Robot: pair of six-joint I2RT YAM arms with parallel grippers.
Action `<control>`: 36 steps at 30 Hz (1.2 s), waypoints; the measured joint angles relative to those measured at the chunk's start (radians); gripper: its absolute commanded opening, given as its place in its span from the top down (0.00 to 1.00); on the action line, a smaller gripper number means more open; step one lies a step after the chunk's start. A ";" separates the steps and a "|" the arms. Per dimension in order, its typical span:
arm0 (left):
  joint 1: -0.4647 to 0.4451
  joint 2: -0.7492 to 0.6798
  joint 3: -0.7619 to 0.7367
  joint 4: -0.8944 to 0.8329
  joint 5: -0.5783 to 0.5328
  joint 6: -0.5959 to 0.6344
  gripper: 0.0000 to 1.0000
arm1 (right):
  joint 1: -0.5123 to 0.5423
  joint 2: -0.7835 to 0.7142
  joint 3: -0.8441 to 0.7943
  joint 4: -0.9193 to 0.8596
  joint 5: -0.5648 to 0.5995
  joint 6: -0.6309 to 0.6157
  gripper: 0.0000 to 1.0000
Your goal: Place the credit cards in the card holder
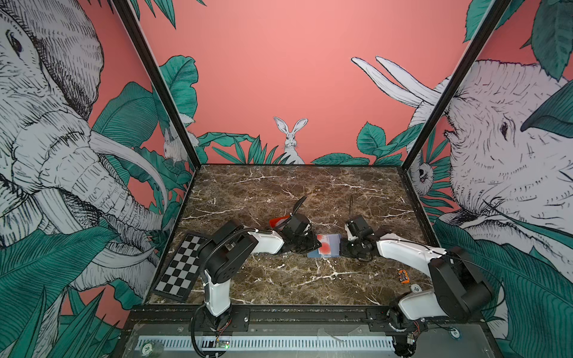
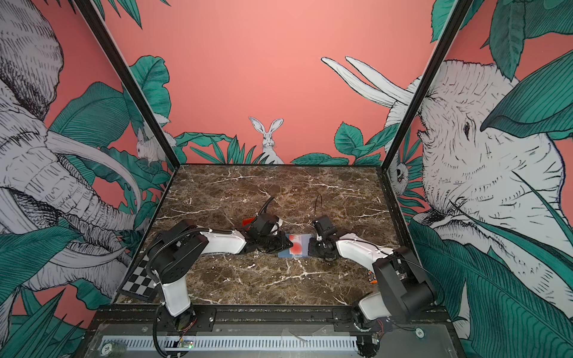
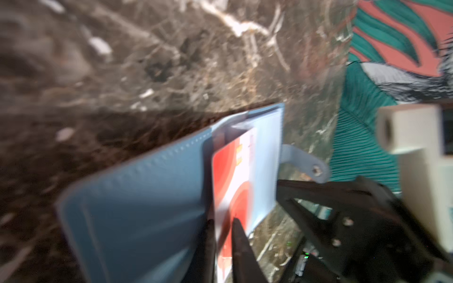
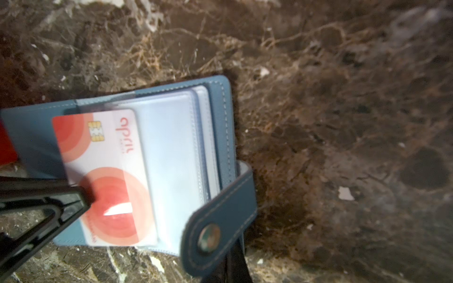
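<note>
1. While the card holder [image 4: 220,110] lies open on the worktop [image 1: 279,279], a credit card [image 4: 105,171] sits partway in its sleeve [image 4: 171,147].
2. Left end effector [image 3: 222,221] straddles it, grip unclear.
3. Right end effector [image 1: 342,246] pinches the holder.

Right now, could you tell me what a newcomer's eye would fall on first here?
A white plastic card with red circles stands out, partly inside the open slate-blue leather-look wallet at the brown marble table's middle. The left pincer and right pincer meet there, between pink elephant-mural walls.

Two credit cards [image 4: 110,152], one card holder [image 4: 29,132]
</note>
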 measured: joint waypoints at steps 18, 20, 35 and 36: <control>0.000 -0.003 0.060 -0.148 -0.021 0.085 0.76 | 0.000 0.003 0.000 0.004 0.000 0.000 1.00; 0.000 -0.002 0.060 -0.149 -0.017 0.084 0.77 | 0.000 0.003 0.000 0.004 0.000 0.000 1.00; 0.000 0.019 0.072 -0.109 0.011 0.056 0.81 | 0.000 0.004 0.000 0.006 0.000 0.000 1.00; 0.000 0.019 0.072 -0.107 0.013 0.055 0.81 | 0.000 0.004 0.000 0.006 0.000 0.000 1.00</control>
